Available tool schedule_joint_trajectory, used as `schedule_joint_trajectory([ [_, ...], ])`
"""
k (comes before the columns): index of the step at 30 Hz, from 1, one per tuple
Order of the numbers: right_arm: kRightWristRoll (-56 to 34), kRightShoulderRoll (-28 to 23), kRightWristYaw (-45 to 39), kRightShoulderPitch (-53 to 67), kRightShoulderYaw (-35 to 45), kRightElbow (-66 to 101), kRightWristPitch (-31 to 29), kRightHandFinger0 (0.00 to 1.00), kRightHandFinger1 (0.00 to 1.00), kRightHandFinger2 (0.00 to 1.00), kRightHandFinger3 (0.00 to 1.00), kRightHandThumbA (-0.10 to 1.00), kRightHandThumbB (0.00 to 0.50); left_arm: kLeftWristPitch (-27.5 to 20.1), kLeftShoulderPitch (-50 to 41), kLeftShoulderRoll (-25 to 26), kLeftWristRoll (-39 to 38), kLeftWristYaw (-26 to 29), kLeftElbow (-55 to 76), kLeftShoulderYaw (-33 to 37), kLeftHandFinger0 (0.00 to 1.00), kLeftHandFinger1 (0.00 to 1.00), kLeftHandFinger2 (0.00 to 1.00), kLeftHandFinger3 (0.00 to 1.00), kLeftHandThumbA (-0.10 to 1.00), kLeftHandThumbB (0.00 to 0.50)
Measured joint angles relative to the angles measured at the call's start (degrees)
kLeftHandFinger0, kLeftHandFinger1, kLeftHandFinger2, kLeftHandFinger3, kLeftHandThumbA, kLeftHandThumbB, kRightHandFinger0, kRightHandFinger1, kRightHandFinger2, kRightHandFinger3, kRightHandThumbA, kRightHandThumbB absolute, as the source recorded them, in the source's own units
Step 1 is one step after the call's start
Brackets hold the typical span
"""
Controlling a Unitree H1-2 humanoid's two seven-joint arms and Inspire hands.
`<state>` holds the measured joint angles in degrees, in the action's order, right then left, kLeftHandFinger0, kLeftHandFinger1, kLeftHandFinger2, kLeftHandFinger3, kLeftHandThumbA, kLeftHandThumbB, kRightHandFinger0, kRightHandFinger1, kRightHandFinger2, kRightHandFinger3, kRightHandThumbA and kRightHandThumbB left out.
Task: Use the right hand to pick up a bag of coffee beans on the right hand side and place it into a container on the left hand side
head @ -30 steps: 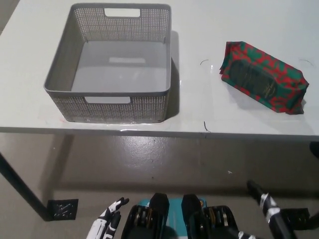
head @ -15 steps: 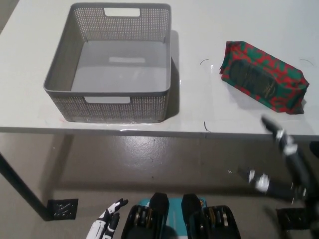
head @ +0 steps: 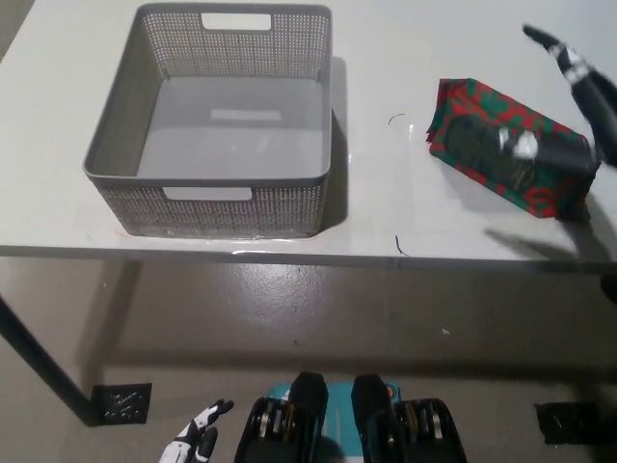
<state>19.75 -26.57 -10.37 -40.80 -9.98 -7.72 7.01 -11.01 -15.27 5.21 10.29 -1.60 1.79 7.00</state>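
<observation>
Nearest to me, at the lower left and well below the table edge, my white left hand [head: 196,439] hangs idle with its fingers loosely spread, holding nothing.

Further out, the white table [head: 386,212] carries both things I have to deal with. On its left stands the grey mesh container [head: 145,207], upright with a handle cut-out in its near wall and another in its far wall. Its floor is bare; nothing is inside it.

On the right, well apart from the container, the red and green bag of coffee beans [head: 482,135] lies flat on the table, its long axis running diagonally from upper left to lower right. A few small dark marks show on the tabletop between the two.

Farthest along, my black right hand [head: 564,106] is over the right part of the bag. The fingers are spread wide: one points up past the bag's far edge, another lies across its dark label. The picture is blurred here, but I am not touching the bag yet and have not closed on it.

By my judgement the task is barely under way. The reach is not finished; the grasp, the lift, the carry leftward across the table and the release into the container are all left to do.
</observation>
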Motion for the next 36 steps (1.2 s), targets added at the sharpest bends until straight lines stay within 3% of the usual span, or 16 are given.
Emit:
schedule_joint_trajectory([
  [6, 4.08, 0.17, -1.04, -9.43, -6.27, -16.28, 2.25, 1.0, 1.0, 1.0, 1.0, 0.91, 0.499, -0.01, -0.59, -0.01, -0.02, -0.01, 0.0, -0.08, 1.0, 1.0, 1.0, 1.0, 1.0, 0.454],
  [11, 6.05, 1.35, -1.83, -15.21, -10.46, -31.31, 2.36, 1.0, 1.0, 1.0, 1.0, 0.94, 0.5, -0.01, -1.14, 0.01, 0.02, -0.02, -0.02, -0.08, 1.0, 1.0, 1.0, 1.0, 1.0, 0.477],
  [14, 6.65, 2.49, -2.07, -18.03, -12.04, -38.81, 2.29, 1.0, 1.0, 1.0, 1.0, 0.91, 0.5, 0.0, -1.13, 0.0, 0.02, -0.02, -0.02, -0.13, 1.0, 1.0, 1.0, 1.0, 1.0, 0.489],
  [17, 6.99, 3.95, -2.22, -20.5, -13.13, -45.48, 2.28, 1.0, 1.0, 1.0, 1.0, 0.87, 0.5, 0.01, -1.33, -0.07, 0.01, -0.02, 0.0, -0.13, 1.0, 1.0, 1.0, 1.0, 1.0, 0.471],
  [36, 7.36, 6.37, -2.21, -21.0, -14.06, -54.33, -1.02, 1.0, 1.0, 1.0, 1.0, 0.79, 0.496, 0.0, -1.98, 0.19, -0.35, -0.13, 0.03, -0.42, 1.0, 1.0, 1.0, 1.0, 1.0, 0.474],
])
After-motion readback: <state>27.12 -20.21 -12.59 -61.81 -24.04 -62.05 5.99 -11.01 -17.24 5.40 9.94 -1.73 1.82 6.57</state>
